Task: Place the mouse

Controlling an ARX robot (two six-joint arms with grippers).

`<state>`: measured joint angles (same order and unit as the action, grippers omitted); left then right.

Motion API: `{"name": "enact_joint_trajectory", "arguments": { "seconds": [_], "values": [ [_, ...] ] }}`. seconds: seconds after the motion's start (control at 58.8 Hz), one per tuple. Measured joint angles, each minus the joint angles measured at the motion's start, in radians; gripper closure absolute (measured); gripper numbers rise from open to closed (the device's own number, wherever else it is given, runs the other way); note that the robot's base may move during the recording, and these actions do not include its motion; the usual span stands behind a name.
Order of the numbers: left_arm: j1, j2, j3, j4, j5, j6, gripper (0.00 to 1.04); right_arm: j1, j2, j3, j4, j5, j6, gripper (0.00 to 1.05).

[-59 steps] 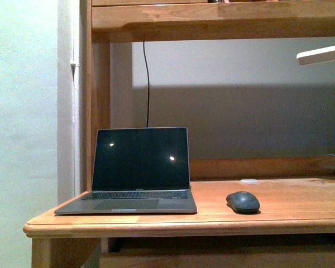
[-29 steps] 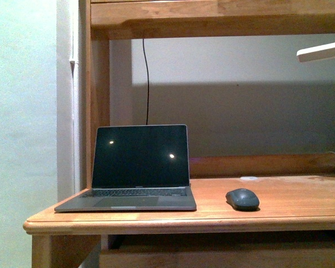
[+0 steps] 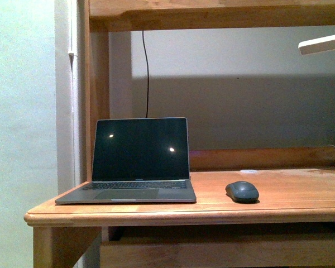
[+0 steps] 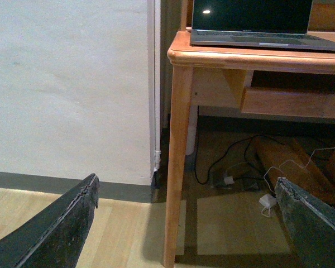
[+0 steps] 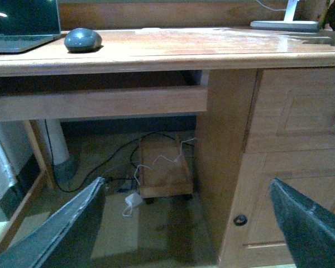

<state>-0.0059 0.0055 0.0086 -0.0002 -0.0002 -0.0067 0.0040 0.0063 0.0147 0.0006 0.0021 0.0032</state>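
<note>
Both grippers hung in front of the desk, the left gripper (image 4: 187, 223) and the right gripper (image 5: 187, 223) each spread wide and holding nothing. The small dark grey oval mouse (image 3: 242, 191) lay on the wooden worktop (image 3: 301, 192), just beside the open grey laptop (image 3: 135, 162), on its right, where a hand would reach it, so the placing looked finished.

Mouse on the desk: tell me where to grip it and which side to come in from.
Grip the mouse across its narrow flanks, coming down from above. Its low, smooth dome lies flat on the desk, so only the sides give opposing faces. The right hand is probably better placed: the laptop stands to the mouse's left, apart from it, and the right side is open.
</note>
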Motion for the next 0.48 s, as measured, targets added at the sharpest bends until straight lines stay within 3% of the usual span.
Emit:
{"name": "enact_joint_trajectory", "arguments": {
  "seconds": [0.051, 0.476],
  "values": [
    [0.0, 0.0, 0.0, 0.0, 0.0, 0.0, 0.08, 0.0, 0.0, 0.0, 0.0, 0.0, 0.0, 0.06],
    [0.0, 0.0, 0.0, 0.0, 0.0, 0.0, 0.08, 0.0, 0.0, 0.0, 0.0, 0.0, 0.0, 0.07]
  ]
}}
